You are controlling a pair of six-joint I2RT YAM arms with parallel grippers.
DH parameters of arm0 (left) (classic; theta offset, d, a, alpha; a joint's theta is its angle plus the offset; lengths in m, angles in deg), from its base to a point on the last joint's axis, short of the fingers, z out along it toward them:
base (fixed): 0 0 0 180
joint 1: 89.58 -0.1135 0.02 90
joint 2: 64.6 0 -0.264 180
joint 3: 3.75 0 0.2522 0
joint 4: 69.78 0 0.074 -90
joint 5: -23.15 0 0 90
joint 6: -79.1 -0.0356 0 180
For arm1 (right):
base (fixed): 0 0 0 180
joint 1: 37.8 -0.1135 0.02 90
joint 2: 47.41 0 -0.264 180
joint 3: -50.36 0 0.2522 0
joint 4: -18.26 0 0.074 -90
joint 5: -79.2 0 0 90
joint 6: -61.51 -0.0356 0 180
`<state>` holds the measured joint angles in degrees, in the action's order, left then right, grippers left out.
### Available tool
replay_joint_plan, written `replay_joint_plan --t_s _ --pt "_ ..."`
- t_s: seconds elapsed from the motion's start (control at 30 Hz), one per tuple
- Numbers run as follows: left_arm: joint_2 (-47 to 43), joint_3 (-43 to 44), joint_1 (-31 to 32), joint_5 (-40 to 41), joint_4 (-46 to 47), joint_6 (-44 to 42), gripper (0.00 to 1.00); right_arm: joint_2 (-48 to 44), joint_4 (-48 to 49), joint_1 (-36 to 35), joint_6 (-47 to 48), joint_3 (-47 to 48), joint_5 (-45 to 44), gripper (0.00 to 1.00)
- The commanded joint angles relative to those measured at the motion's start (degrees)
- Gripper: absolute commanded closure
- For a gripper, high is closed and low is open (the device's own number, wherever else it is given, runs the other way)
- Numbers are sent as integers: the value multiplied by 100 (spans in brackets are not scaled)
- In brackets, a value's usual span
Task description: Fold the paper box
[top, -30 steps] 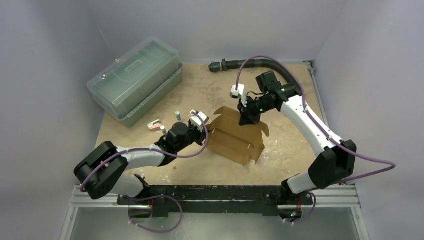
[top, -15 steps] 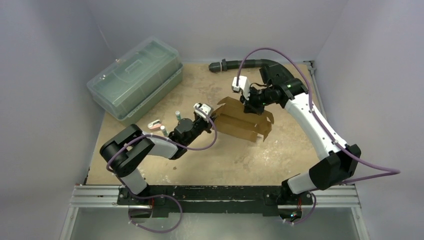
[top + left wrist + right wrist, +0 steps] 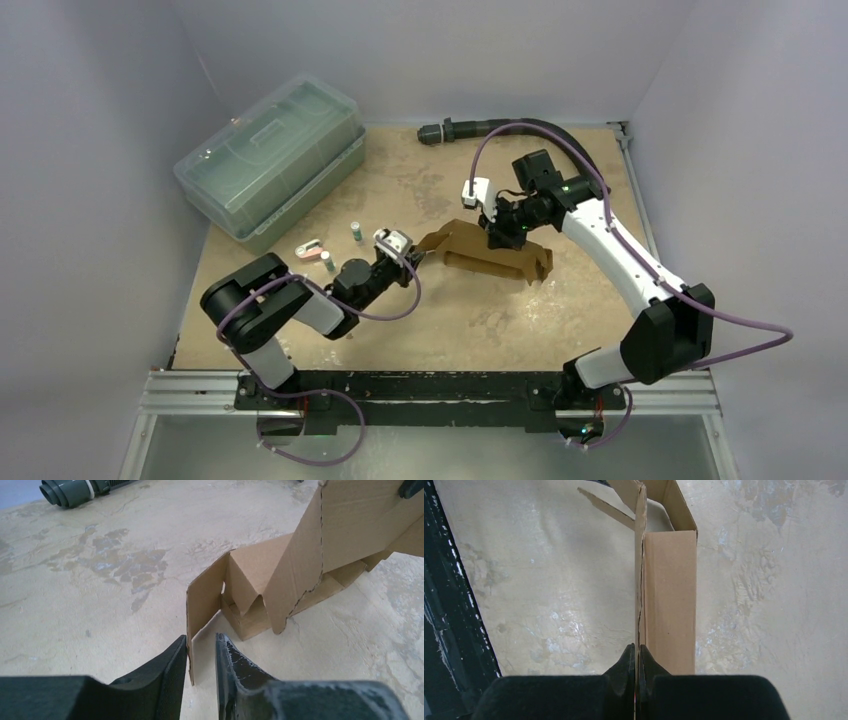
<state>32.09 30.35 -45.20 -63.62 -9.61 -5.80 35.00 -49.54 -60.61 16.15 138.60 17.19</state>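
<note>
Cardboard, plain and brown: the paper box (image 3: 495, 260), half folded, near the middle of the table (image 3: 450, 320). Lies low and long between the two grippers. Has flaps sticking out at both ends. Looks open at the end seen in the left wrist view, with one side flap standing up and a tall panel (image 3: 300, 565) leaning above it.

Right gripper (image 3: 497, 238) on top of the box, reaching in from the far right. Pinches a thin upright wall of the box (image 3: 670, 595). Fingers pressed tight on both sides of that wall in the right wrist view, with no gap left between them.

Left gripper (image 3: 415, 255) down low at the left end of the box. Stands open only a little. Has the edge of the side flap inside the narrow gap. Flap edge touching one finger (image 3: 165, 675), apart from the other finger (image 3: 235, 665), with bare table showing in between. Not squeezed shut on the flap.

Big clear green bin (image 3: 270, 170) with a lid at the far left, well apart from the box. Grey pipe (image 3: 455, 128) along the far edge of the table. Two small bottles (image 3: 355, 231) and a pink thing (image 3: 309, 248) on the table between the bin and the left arm.
</note>
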Motion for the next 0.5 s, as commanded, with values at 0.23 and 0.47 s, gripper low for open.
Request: replay_joint_plan --t_s 0.23,0.47 --pt "-1684 -664 9 -120 -370 637 45 -201 90 -4 9 -139 65 100" --pt "-3425 -820 4 736 -2465 780 39 -165 61 -4 39 5 169 100"
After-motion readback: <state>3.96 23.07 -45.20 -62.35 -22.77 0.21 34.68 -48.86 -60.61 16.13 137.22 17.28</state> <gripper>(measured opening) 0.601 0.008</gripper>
